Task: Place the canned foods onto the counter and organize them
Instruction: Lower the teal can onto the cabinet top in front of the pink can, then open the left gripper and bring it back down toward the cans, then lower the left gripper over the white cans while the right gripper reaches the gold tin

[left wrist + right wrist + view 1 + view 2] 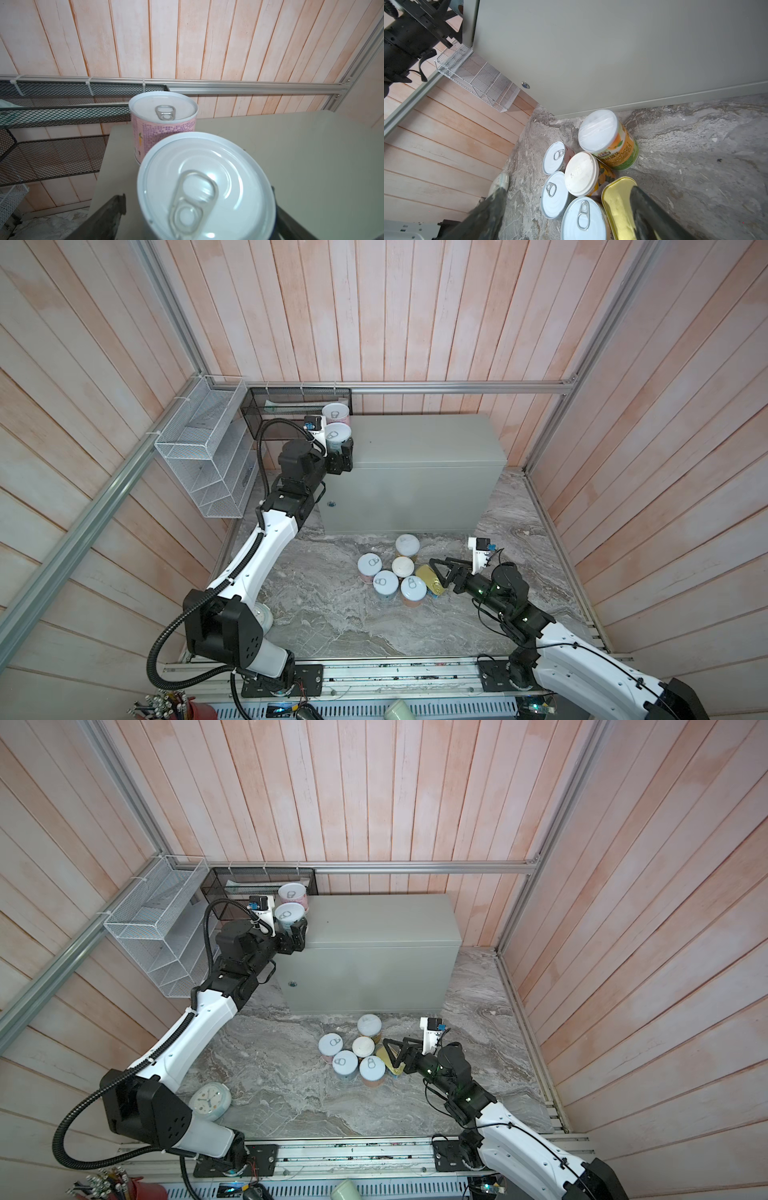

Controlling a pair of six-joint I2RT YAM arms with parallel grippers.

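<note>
— Left hand (340,450) is spread around a pale-blue-labelled round can with a silver pull-tab lid (207,187). A gap shows between one finger (112,209) and the can, so I judge it stands free, not pinched.
— Standing where?
— On the pale grey-green metal box worktop (424,443), at its 9 o'clock edge. A pink-labelled round pull-tab can (164,124) stands just beside it at 12 o'clock; whether they touch I cannot tell. That makes two placed.
— And the right hand?
— Right hand (436,574) is spread too, pinching nothing. It hovers over a flat gold rectangular tin (616,203), at 3 o'clock in the cluster on the grey marble-patterned surface (332,614), at 6 o'clock from the worktop.
— Count the cluster.
— Six: three pastel pull-tab cans (369,565) (386,581) (413,587), two taller white-lidded orange-green cans (407,544) (402,566), one gold tin. Eight in all, so roughly a quarter done.
</note>
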